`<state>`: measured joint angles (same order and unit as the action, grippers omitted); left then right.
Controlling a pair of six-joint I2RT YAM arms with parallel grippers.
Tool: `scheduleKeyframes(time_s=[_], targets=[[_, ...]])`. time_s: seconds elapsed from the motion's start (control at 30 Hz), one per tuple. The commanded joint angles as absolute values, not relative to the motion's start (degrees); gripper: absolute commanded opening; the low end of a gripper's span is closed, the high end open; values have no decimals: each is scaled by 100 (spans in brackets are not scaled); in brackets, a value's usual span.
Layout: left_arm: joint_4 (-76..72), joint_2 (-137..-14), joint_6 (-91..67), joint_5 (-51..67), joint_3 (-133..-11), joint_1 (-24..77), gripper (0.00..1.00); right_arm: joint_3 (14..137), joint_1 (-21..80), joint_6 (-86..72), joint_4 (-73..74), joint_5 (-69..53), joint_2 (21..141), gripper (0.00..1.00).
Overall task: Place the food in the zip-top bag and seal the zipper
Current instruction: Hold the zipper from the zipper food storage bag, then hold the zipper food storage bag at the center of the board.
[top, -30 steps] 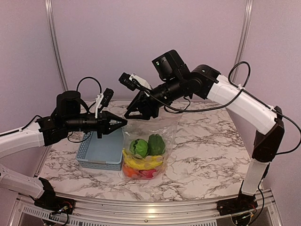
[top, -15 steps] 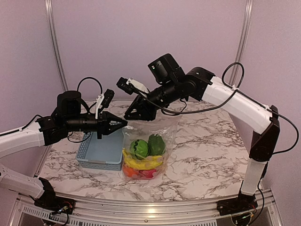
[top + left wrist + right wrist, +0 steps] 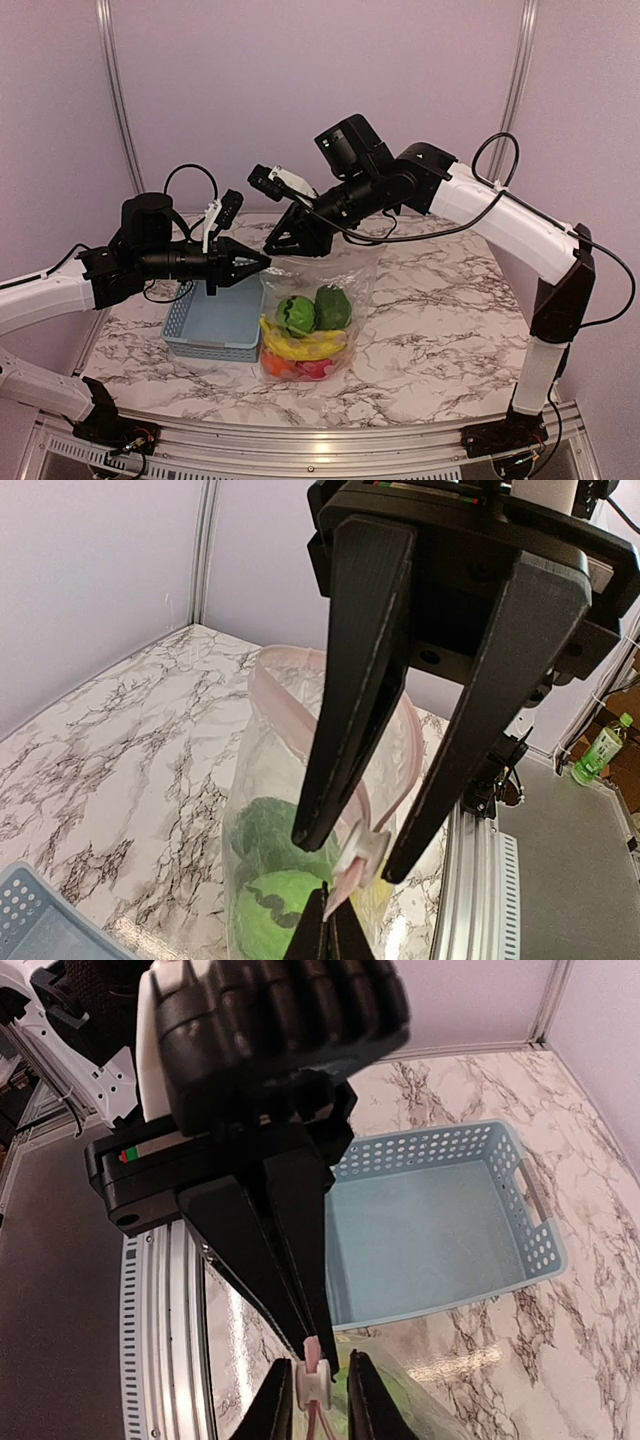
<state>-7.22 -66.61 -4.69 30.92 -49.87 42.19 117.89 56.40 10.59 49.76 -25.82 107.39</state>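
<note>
The clear zip-top bag (image 3: 352, 272) stands on the table with the food in it: green pieces (image 3: 300, 313), yellow bananas (image 3: 300, 346) and red and orange pieces (image 3: 300, 368). My left gripper (image 3: 263, 262) is shut on the end of the pinkish zipper strip (image 3: 280, 695) and holds the bag's corner up (image 3: 326, 930). My right gripper (image 3: 274, 243) is open, with a finger on each side of the small white slider (image 3: 313, 1381); a gap shows beside it. The slider (image 3: 366, 848) sits just past my left fingertips. The bag's mouth gapes beyond it.
The grey-blue mesh basket (image 3: 210, 348) stands empty just left of the bag, below my left gripper, and also shows in the right wrist view (image 3: 430, 1145). The table's metal front rail (image 3: 300, 440) runs along the near edge.
My right arm has shifted a little to the left, bringing its fingers closer to my left gripper's tip. The left arm and the bag have not moved.
</note>
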Motion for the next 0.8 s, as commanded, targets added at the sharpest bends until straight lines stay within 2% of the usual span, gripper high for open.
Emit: scheduleKeyframes(time_s=[0.0, 0.1, 0.3, 0.33, 0.4, 0.43, 0.5, 0.77], targets=[[-530, -6662, -434, 3089, -5136, 4184, 0, 11754, 5664, 1070, 4988, -2562, 10617, 16], [-535, -6666, -438, 3081, -5136, 4184, 0, 11742, 5667, 1072, 5005, -2566, 10617, 10], [-510, -6668, -463, 2985, -5172, 4183, 0, 11737, 5671, 1085, 5014, -2581, 10626, 6], [-490, -6684, -471, 2963, -5183, 4184, 3, 11767, 5666, 1089, 5017, -2584, 10626, 4], [-444, -6716, -437, 2940, -5220, 4182, 22, 11831, 5671, 1083, 5019, -2572, 10611, 2], [-445, -6730, -414, 2939, -5225, 4181, 28, 11850, 5670, 1082, 5019, -2570, 10589, 2], [-501, -6765, -336, 2970, -5232, 4179, 32, 11860, 5672, 1074, 5019, -2566, 10562, 1], [-634, -7108, -159, 3216, -5482, 4184, 27, 11810, 5667, 1072, 5039, -2534, 10488, 1]])
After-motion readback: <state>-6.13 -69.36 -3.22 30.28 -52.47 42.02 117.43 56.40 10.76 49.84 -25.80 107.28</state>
